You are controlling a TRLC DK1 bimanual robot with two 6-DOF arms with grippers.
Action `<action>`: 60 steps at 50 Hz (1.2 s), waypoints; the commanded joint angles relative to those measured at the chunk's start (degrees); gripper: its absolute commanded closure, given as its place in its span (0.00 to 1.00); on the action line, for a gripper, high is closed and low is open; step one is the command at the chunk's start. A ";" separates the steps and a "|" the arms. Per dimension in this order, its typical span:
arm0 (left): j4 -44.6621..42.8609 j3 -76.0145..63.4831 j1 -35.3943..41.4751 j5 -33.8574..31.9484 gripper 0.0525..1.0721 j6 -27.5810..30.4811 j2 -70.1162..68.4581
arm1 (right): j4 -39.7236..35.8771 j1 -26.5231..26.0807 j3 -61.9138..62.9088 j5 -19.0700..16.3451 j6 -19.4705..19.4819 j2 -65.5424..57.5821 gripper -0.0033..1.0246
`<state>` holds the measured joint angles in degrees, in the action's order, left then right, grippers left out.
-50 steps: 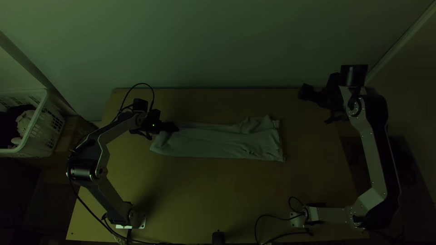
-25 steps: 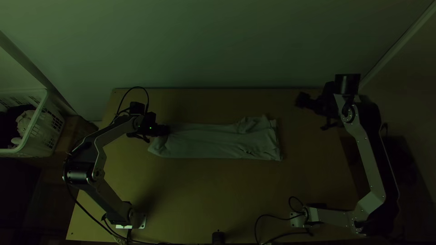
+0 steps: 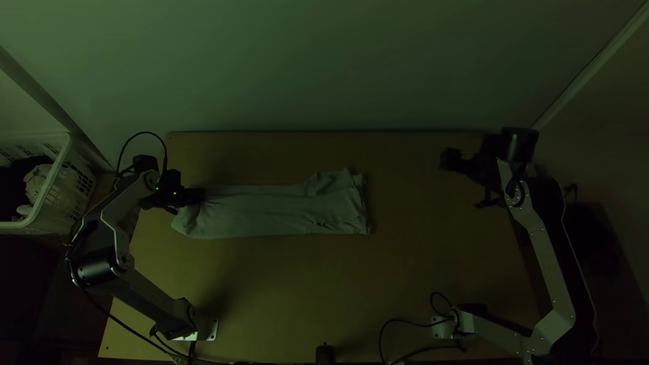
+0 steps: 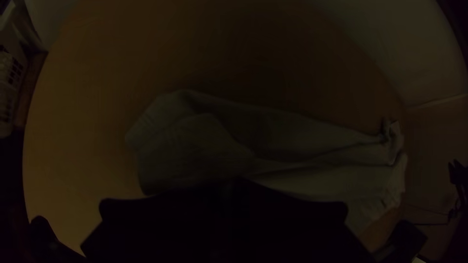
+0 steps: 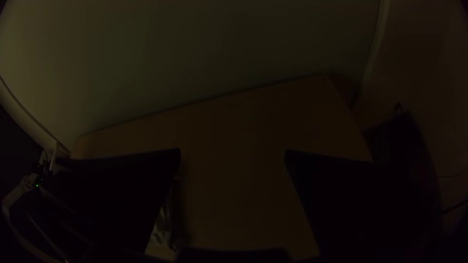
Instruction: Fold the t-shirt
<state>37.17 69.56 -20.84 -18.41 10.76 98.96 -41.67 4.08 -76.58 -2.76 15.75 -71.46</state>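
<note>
Looking over the dim tabletop (image 3: 324, 284), finding the shirt (image 3: 277, 211) in a long strip across it. Clamping one end with the nearer left pincer (image 3: 201, 195); running the long axis toward the right pincer (image 5: 233, 152). Spreading that one wide, well off the shirt's rumpled free end. Likely having folding room beside the straighter edge.

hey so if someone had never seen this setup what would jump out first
Probably the pale t-shirt, lying as a long strip on the table, with the left gripper shut on its left end in the top view. Next, the right gripper, open over the table's far right, and the white basket beyond the table's left edge.
</note>
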 commanded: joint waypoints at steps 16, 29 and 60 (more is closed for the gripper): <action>13.72 8.40 0.80 8.57 0.98 6.55 -13.00 | 1.77 -1.70 3.19 0.74 -2.48 2.82 0.05; 23.74 15.87 11.17 8.92 0.98 2.86 -14.14 | 1.77 -1.88 4.51 0.74 -2.12 4.49 0.05; 28.49 28.26 38.59 11.91 0.98 -14.81 -1.66 | 3.17 -2.14 11.98 2.33 -0.63 9.32 0.05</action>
<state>65.06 94.24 15.86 -6.76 -0.71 94.89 -39.42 2.42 -66.32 -0.91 14.52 -63.83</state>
